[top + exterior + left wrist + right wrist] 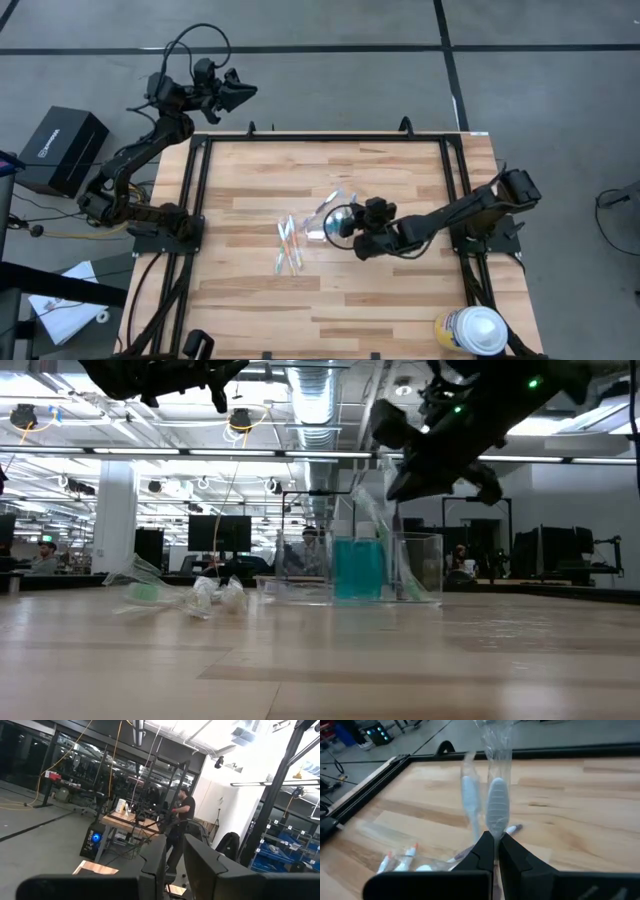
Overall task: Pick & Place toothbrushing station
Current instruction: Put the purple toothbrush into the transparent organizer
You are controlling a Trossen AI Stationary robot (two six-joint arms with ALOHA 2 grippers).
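Right end effector (495, 842): I have it above the middle of the desk, fingers pinched together on a wrapped toothbrush (496, 807) whose head stands up past the fingertips.
Left end effector (235, 93): parked off the far-left corner of the desk, fingers close together with only a narrow gap, gripping nothing I can see.
Cup (360, 568): the clear cup stands upright near the desk's middle, right under my right arm; I see teal inside it, and at least one thin wrapped item leaning in it.
Done so far: I judge the cup partly loaded; I cannot count what is in it.
Left to do: the toothbrush in my grip is not yet released, and loose wrapped toothbrushes (288, 243) lie flat just beside the cup, toward the left arm.
Desk (400, 290): pale wood planks in a dark frame; a white-and-yellow container (472, 331) sits at the near-right corner, well apart.
Room: open workshop, bright ceiling lights, monitors, a person (182, 822) standing far off.
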